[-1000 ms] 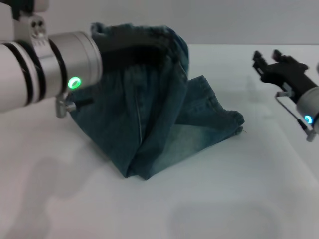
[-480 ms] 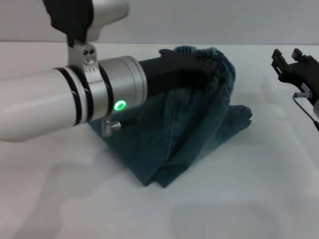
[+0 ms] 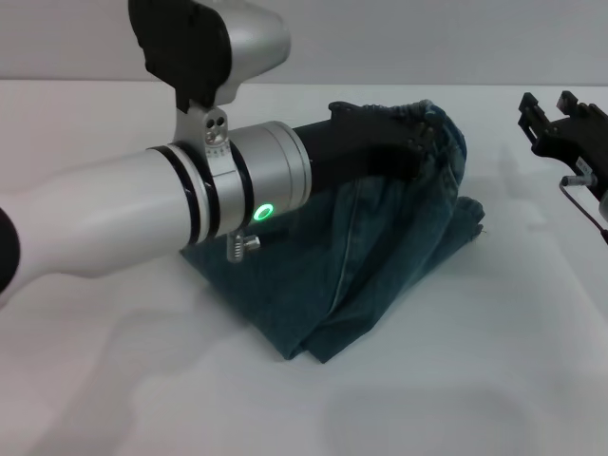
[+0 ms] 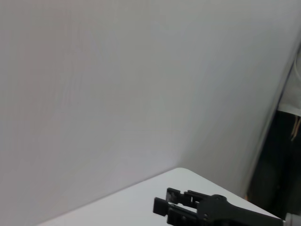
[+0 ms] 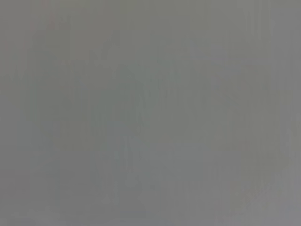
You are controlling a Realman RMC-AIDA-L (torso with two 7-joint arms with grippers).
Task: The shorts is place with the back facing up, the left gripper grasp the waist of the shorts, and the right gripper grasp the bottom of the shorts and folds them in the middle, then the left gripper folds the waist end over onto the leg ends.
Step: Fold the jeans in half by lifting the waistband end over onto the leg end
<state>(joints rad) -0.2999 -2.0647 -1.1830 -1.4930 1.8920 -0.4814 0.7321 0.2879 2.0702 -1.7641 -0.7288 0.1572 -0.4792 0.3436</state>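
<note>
Head view: the left claw (image 3: pixel 415 142) is clamped on the waist (image 3: pixel 439 128) of the shorts (image 3: pixel 361 266), lifting it above the white counter (image 3: pixel 456 380) while the lower folds rest there. The right claw (image 3: pixel 560 119) hovers apart, fingers spread. Left wrist view: only the right claw (image 4: pixel 176 207). Right wrist view: featureless grey.

Light was even and soft; faint shadows fell on the white tabletop (image 3: pixel 456 399) toward its near edge. The right wrist view was a featureless grey blur.
</note>
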